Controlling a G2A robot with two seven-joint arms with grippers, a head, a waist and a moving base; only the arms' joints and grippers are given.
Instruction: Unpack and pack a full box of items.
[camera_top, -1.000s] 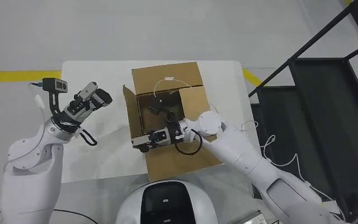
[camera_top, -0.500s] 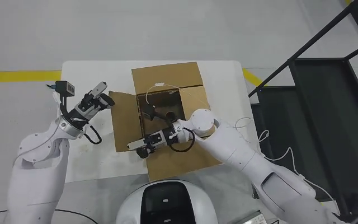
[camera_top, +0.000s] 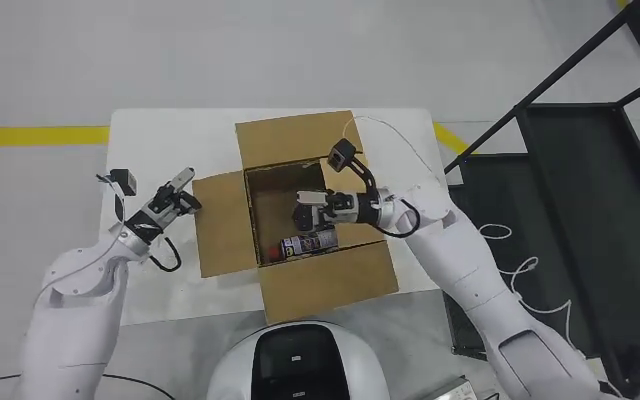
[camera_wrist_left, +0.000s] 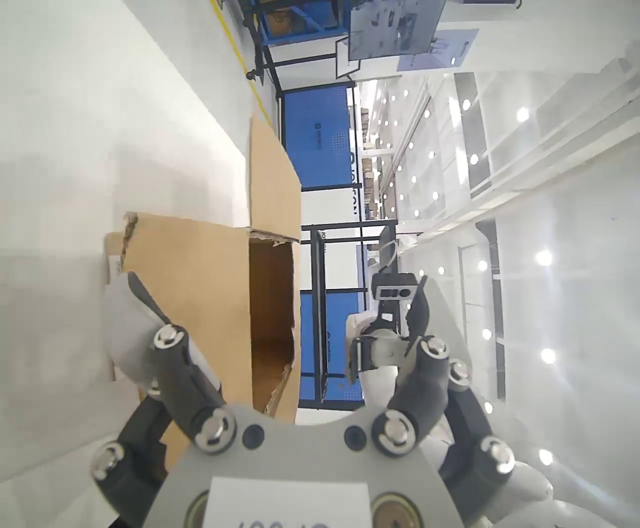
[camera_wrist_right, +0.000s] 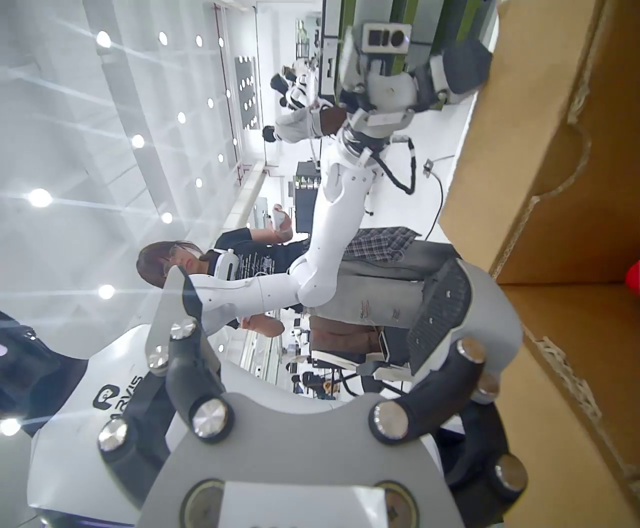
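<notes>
**Top view: cardboard box (camera_top: 300, 140) lies open on the white worktop (camera_top: 160, 140)**

We see the box near the middle of the worktop with all four flaps folded outward. At the bottom of it, against the wall nearest the robot, lies a dark item (camera_top: 303, 244) with a red cap and a black and white label. It is a spray can.

The right claw (camera_top: 306, 209) hangs over the inside of the box, just above that item. In the right wrist view this claw (camera_wrist_right: 310, 305) is spread with nothing between its fingers, and a brown box wall (camera_wrist_right: 550, 150) stands beside it.

The left claw (camera_top: 181, 191) sits over the worktop at the outer edge of the left-hand flap (camera_top: 220, 225). We cannot tell whether it touches the flap. In the left wrist view it (camera_wrist_left: 275, 310) is spread wide and holds nothing, with one fingertip (camera_wrist_left: 125, 315) in front of the flap (camera_wrist_left: 190, 280).
</notes>
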